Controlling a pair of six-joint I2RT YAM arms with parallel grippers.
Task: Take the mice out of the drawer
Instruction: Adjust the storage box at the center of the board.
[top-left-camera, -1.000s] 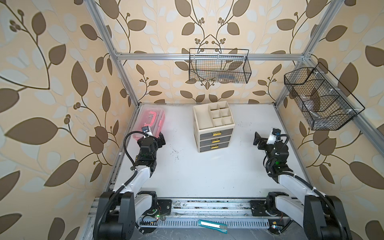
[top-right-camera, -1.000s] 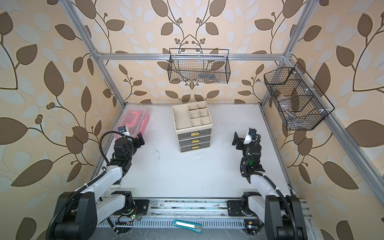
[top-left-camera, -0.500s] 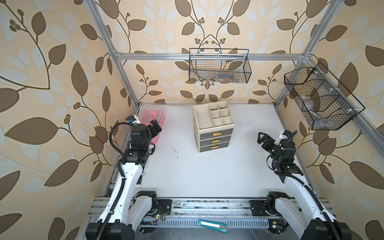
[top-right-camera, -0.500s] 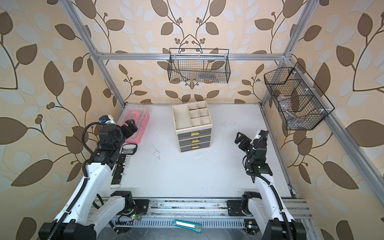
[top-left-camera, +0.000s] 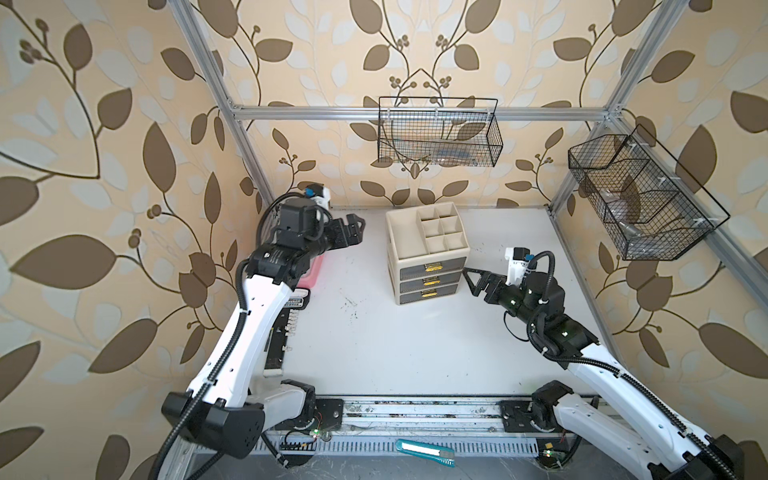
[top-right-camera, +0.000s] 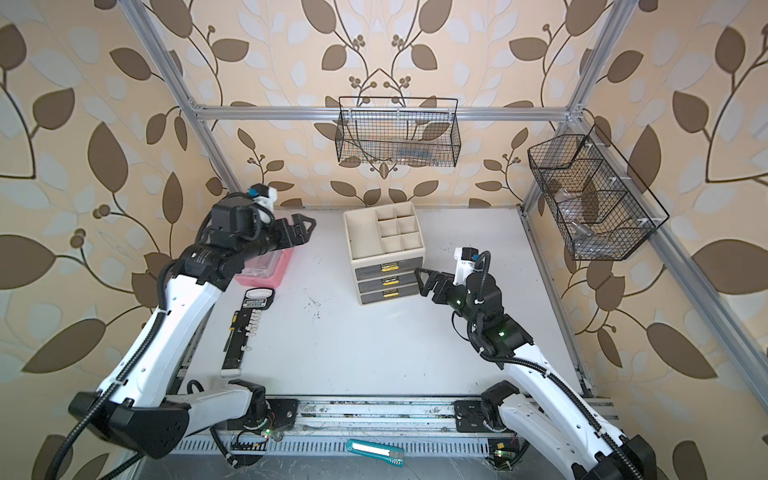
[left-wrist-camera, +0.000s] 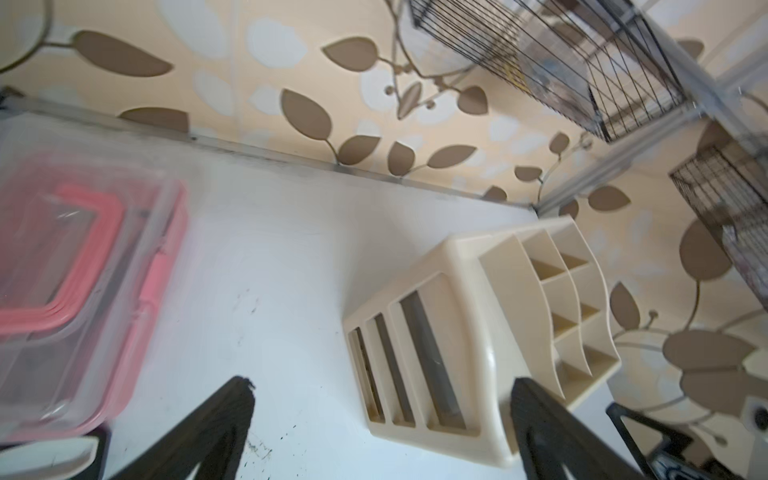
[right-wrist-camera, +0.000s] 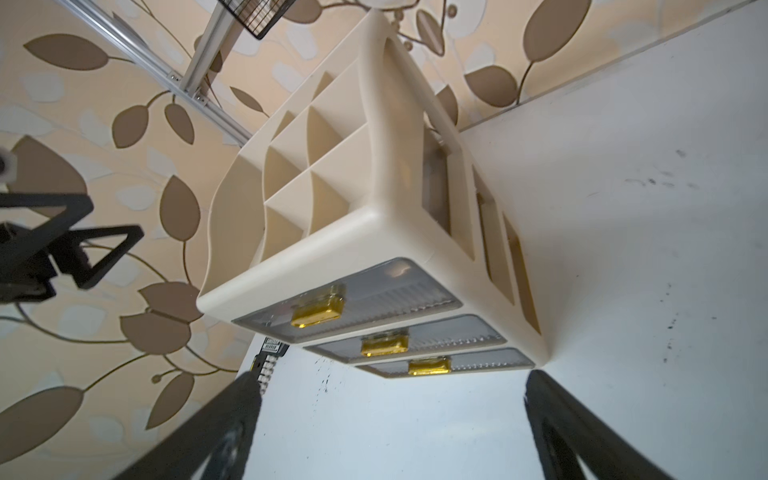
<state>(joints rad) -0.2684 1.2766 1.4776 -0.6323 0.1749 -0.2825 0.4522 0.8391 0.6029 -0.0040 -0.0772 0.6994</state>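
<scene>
Two robot arms reach over a white table (top-left-camera: 395, 353). Toward the far middle stands a cream drawer unit (top-left-camera: 399, 237) with a divided open tray on top. Its three grey drawers (top-left-camera: 430, 281) have gold handles, face the near side and are all pushed in. The mice are hidden from sight, and which drawer holds them cannot be told. The left gripper (top-left-camera: 356, 230) hangs raised between a pink-lidded box (top-right-camera: 266, 270) at the far left and the unit, jaws spread wide and empty. The right gripper (top-left-camera: 471, 281), jaws likewise spread and empty, points at the unit's right front corner, near the drawers.
</scene>
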